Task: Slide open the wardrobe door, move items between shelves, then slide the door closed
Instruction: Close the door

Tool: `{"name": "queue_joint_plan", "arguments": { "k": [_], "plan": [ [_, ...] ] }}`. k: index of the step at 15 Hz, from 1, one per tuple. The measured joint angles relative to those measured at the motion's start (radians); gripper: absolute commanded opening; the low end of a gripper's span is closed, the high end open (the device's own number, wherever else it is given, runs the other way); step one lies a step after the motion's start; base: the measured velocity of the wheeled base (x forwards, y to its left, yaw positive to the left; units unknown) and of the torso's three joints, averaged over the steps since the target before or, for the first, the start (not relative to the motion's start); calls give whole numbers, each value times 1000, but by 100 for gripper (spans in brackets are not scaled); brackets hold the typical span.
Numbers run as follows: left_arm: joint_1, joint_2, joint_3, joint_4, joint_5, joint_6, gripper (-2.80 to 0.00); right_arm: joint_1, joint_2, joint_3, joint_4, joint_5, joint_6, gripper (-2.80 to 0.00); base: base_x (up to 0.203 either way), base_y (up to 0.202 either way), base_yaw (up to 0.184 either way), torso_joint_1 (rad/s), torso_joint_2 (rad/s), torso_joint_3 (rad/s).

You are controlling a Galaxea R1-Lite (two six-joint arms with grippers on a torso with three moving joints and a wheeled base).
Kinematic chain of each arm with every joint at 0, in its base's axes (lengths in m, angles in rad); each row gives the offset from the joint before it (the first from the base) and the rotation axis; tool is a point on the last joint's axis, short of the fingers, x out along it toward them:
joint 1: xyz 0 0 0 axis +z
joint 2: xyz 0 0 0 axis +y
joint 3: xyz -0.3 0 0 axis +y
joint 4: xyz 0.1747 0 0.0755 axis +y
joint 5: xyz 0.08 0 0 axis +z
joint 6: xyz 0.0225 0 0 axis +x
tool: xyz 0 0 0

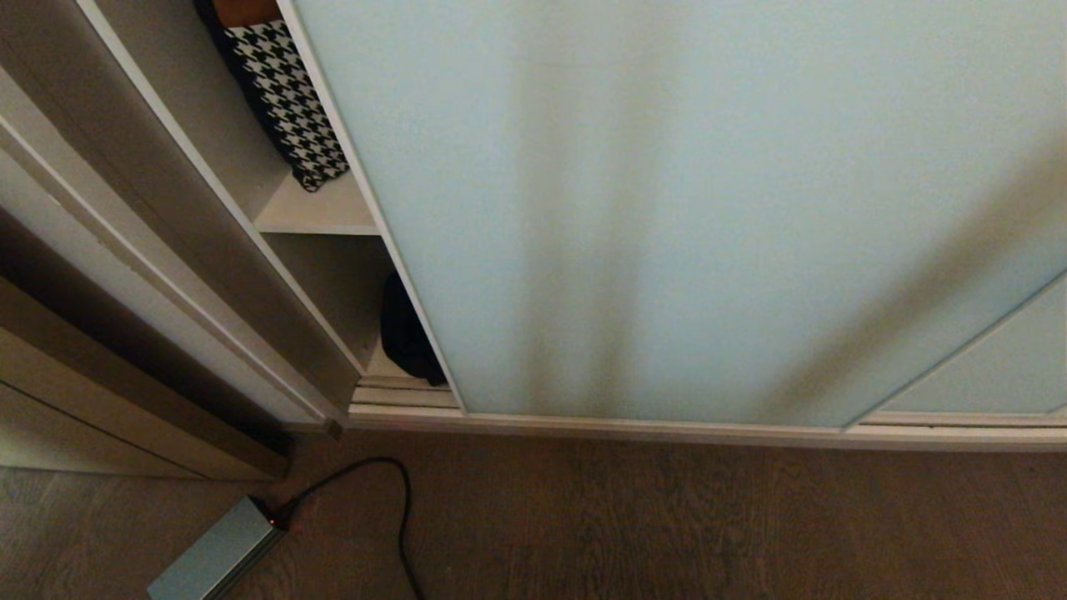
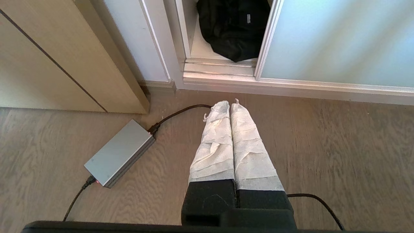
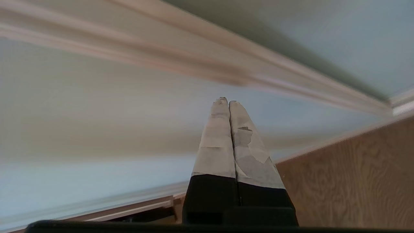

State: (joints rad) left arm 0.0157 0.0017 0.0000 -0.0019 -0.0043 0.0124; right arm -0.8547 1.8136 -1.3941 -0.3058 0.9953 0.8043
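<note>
Sliding wardrobe door (image 1: 683, 208): frosted pale blue-green panel in a slim cream frame, fills most of the head view. A narrow gap stays uncovered at its left edge, so the door is nearly but not fully shut

Through the gap, upper shelf (image 1: 321, 218) carries a black-and-white houndstooth item (image 1: 288, 104) leaning against the wardrobe's side wall. Lower down, a black fabric bag (image 2: 234, 27) with a small white label sits on the bottom shelf (image 2: 202, 48), just behind the floor track (image 2: 220, 66), partly hidden by the door edge

Left pincer (image 2: 230, 105): tape-wrapped fingers pressed together, holding nothing, hanging above the wooden floor (image 2: 339, 145) near the track

Right pincer (image 3: 225, 101): fingers pressed together, empty, tips close in front of the frosted glass; contact cannot be told

On the floor by the left pincer: grey power adapter (image 2: 119, 153) with its black cable (image 2: 176, 113)
</note>
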Motion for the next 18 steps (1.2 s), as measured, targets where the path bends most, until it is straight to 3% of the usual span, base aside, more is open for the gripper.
{"name": "queue_joint_plan", "arguments": {
  "k": [9,14,18],
  "plan": [
    [0,0,0,0,0,1,-280,-36,-1,19,-37,-2,-6,-280,0,0,0,0,0,0],
    [0,0,0,0,0,0,-280,-24,32,-13,-43,-95,-3,-280,0,0,0,0,0,0],
    [0,0,0,0,0,0,-280,-5,65,-49,-43,-111,-2,-280,0,0,0,0,0,0]
  ]
}}
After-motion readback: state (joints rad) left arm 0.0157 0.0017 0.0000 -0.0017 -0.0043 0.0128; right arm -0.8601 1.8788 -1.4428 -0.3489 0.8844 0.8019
